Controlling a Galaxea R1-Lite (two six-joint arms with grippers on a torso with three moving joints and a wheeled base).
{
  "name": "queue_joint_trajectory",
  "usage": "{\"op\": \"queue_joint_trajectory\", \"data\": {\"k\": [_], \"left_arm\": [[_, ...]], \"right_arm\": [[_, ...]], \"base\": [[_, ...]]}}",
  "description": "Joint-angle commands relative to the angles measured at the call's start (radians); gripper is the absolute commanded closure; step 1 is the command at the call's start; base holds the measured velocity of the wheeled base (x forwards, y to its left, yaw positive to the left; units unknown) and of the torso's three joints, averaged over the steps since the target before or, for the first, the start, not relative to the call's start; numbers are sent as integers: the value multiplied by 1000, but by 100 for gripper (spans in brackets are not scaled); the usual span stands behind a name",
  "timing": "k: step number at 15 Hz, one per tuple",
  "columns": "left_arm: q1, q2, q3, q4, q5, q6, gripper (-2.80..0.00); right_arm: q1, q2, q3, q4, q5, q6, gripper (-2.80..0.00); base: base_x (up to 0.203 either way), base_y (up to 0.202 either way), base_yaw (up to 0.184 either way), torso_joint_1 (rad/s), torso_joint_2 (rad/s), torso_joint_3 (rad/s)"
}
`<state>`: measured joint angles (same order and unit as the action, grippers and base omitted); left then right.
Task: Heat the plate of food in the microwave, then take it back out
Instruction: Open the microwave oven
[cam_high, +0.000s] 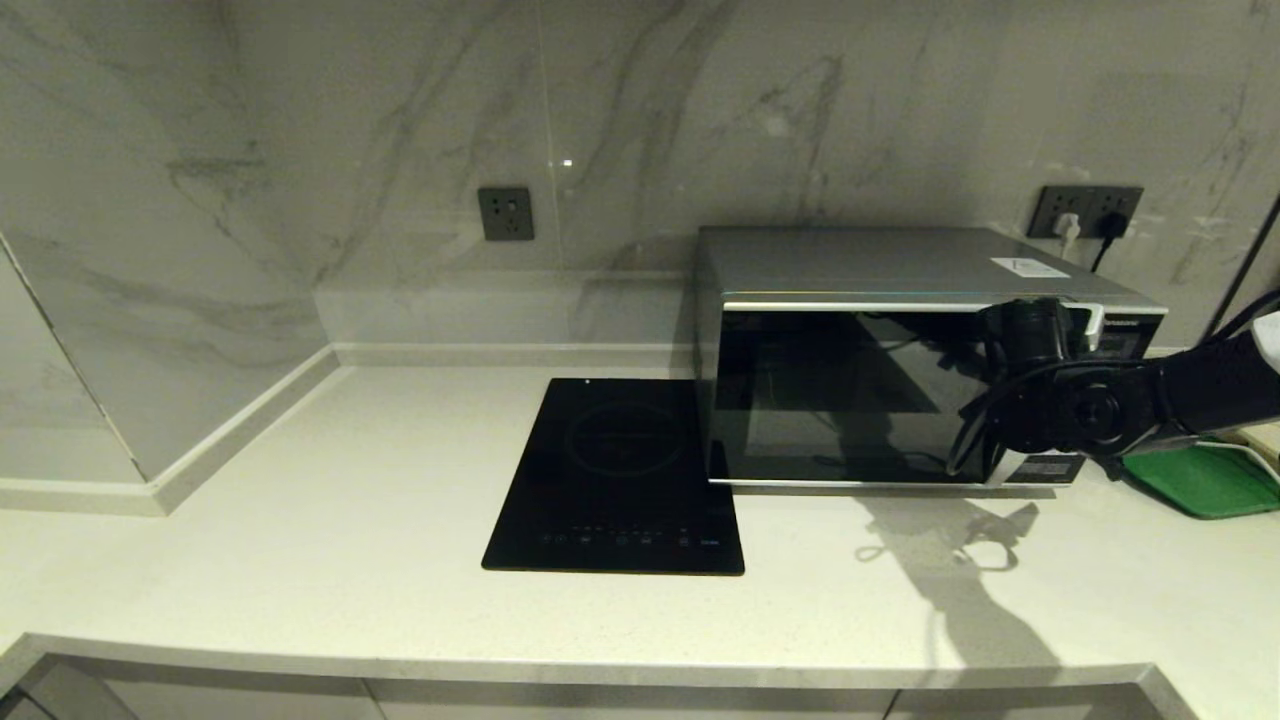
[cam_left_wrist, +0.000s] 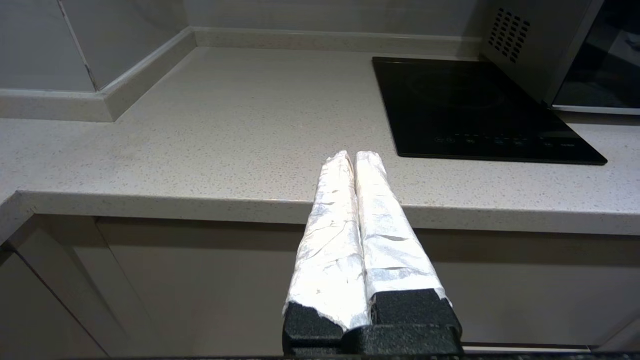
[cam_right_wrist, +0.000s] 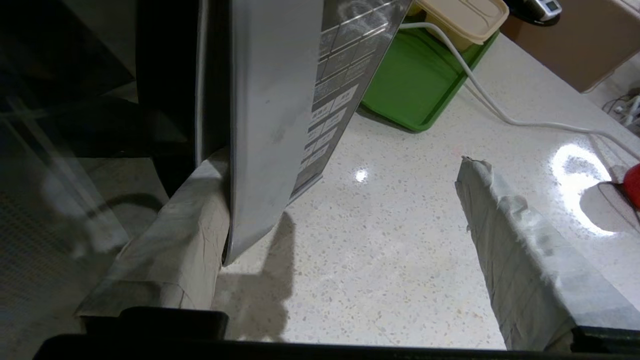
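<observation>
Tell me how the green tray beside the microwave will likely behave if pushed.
The green tray looks flat with a low rim, so it would probably slide on the glossy counter rather than tip. The cream container on it would likely ride along or shift. It looks rigid, probably plastic.

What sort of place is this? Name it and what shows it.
Most likely a home kitchen: a speckled countertop bearing a microwave and a black induction cooktop, with wall sockets in marble-look tiling.

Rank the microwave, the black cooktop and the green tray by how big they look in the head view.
1. microwave
2. black cooktop
3. green tray, though cut off by the frame edge and partly hidden behind the right arm.
</observation>
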<state>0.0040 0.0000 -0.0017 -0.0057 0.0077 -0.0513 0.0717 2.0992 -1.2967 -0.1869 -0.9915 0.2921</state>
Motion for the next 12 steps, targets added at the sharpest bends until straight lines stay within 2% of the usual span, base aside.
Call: {"op": "queue_joint_trajectory", "data": {"k": [1,5,8,12], "left_arm": [[1,-1,0,0,0,-1,0],[1,-1,0,0,0,-1,0],[1,-2,0,0,0,-1,0],[1,-2,0,0,0,-1,0]], "right_arm": [[0,-25,19,3,-13,27,-280],[15,-126,147,3,-9,80,-280],[47,-143,166,3,35,74,-280],[120,-134,185,27,147,63,-280]], "base": [[0,0,0,0,0,0],[0,0,0,0,0,0],[0,0,0,0,0,0],[0,0,0,0,0,0]]}}
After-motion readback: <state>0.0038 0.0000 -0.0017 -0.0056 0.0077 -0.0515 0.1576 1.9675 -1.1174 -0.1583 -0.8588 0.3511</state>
